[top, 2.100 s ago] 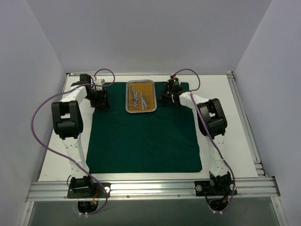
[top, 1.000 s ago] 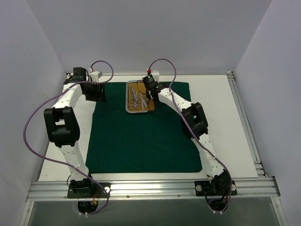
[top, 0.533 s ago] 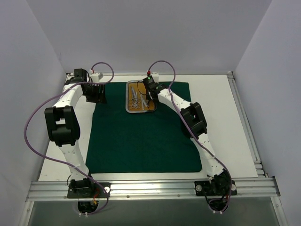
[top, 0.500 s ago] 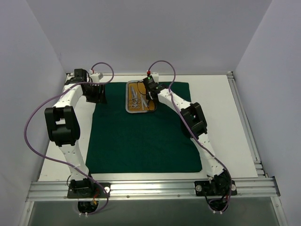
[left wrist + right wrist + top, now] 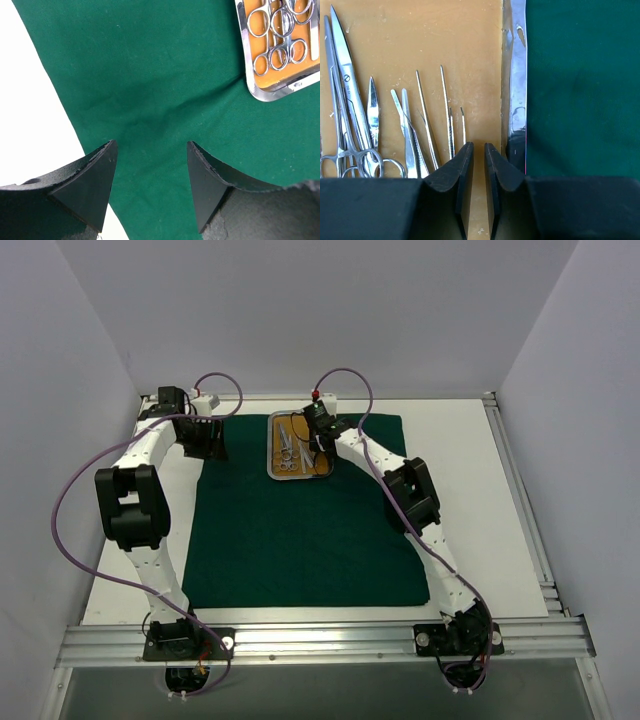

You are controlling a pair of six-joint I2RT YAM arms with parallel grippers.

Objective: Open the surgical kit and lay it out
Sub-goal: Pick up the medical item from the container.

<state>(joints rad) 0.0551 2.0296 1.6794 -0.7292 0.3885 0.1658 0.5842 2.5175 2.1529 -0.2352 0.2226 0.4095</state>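
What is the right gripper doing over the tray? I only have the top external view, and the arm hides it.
Observer: The right gripper is all but shut, only a slit between its fingers, nothing in it, over the tray floor beside a long rim.
Operator: Touching an instrument?
Observer: Can't tell; thin tweezers run right up to one fingertip.
Operator: And the left?
Observer: The left gripper is open and empty above the green cloth.
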